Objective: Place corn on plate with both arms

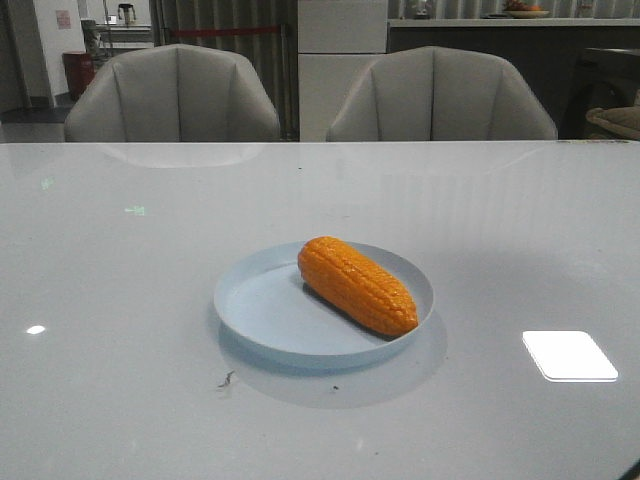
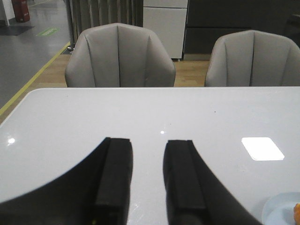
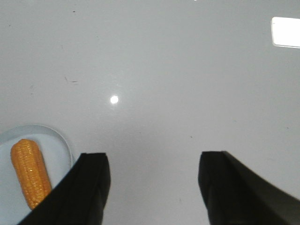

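Item 1, the corn (image 1: pixel 357 285): I am seeing it lying on its side inside the plate (image 1: pixel 250 300), toward the plate's right half, one end resting against the near-right rim. Its long axis is running diagonally, from the far-left end toward the near-right end.

Item 2, the plate: it is sitting around the middle of the surface (image 1: pixel 120 260), a little toward the near edge, well apart from every corner.

Item 3, the left gripper (image 2: pixel 147 176): its fingers are standing a narrow gap apart, holding nothing, hanging above bare surface. The plate is showing only as a sliver at the corner of this wrist view, so the corn is lying off to this arm's right.

Item 4, the right gripper (image 3: pixel 152 187): its fingers are spread wide, holding nothing. Plate and corn are lying just beyond its left finger (image 3: pixel 89 187), off to this arm's left, the cob slanting the other way from that finger.

Status: I am judging the placement complete, the cob being fully on the plate and neither arm touching it. The right arm is looking nearer, should any nudge toward the plate's centre be wanted.
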`<action>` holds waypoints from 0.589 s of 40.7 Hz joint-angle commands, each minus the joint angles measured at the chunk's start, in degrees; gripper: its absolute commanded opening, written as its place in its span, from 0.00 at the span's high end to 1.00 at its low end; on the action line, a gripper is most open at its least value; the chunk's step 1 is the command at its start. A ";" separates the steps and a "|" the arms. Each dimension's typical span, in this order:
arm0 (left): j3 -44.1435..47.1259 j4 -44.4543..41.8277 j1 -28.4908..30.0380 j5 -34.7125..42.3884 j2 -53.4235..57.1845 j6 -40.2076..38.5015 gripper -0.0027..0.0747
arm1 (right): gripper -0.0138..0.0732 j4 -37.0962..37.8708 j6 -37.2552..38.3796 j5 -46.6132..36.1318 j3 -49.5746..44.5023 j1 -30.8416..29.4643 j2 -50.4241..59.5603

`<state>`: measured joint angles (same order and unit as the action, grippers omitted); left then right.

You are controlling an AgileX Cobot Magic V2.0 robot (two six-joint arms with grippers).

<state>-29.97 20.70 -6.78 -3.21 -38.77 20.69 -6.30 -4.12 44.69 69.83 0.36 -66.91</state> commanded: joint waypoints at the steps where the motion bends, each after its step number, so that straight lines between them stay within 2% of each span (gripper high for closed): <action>1: -0.19 -0.41 -0.02 3.96 0.15 0.02 0.61 | 0.24 -0.26 0.18 -8.69 -7.64 -1.97 8.48; 8: 1.54 -0.41 -0.02 4.18 0.15 0.02 0.61 | 0.24 -1.37 0.18 -9.19 -20.48 -2.36 17.63; 15: 1.57 -0.41 -0.02 4.44 0.15 0.02 0.61 | 0.24 -2.76 0.18 -9.60 -29.33 -2.36 25.38; 24: 1.57 -0.41 -0.02 4.44 0.15 0.02 0.61 | 0.24 -2.76 0.18 -9.27 -32.62 -2.36 30.71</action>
<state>-26.61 20.26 -6.78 -3.56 -38.77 20.69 -8.33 -4.08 39.86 35.91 -1.69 -37.36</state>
